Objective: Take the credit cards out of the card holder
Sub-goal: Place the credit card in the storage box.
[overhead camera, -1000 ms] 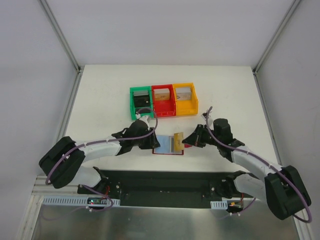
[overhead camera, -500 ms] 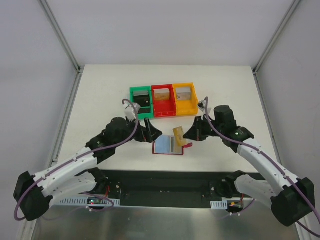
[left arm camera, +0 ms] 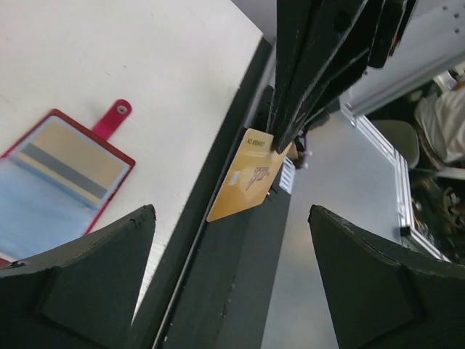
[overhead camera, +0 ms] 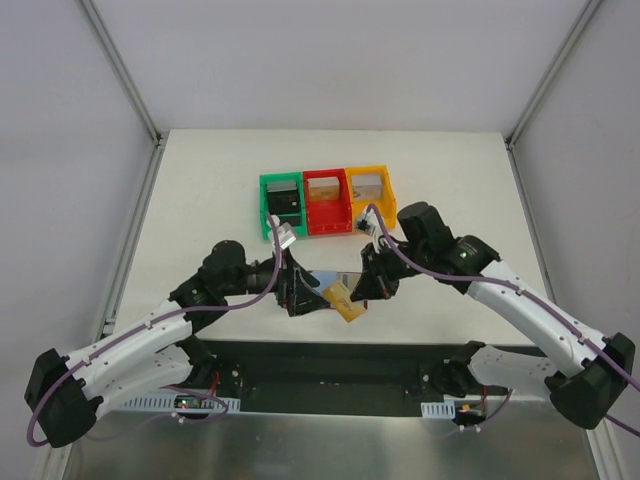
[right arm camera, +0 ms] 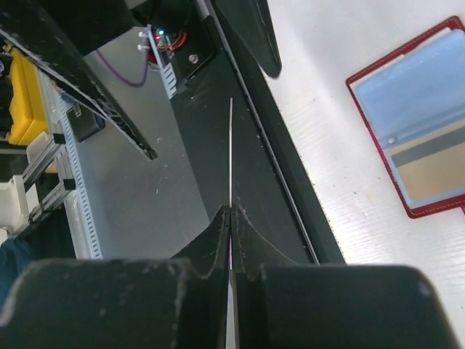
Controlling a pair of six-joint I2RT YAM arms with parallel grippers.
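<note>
White counter [overhead camera: 200, 190], plain grey walls [overhead camera: 60, 120]
My right pincer [overhead camera: 358, 292] clamps one tan credit card [overhead camera: 346, 303] above the counter's near edge; my left pincer [overhead camera: 300, 292] gapes empty. The card holder [left arm camera: 65, 178] lies open on the counter.

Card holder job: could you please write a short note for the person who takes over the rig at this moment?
Left claw: open, empty.
Right claw: shut on one yellow-tan credit card, held in the air.
Card holder: lies open on the table; a striped tan card is in its pocket.
Done: one card is out.
Left: put it down, then pull out the other.
</note>
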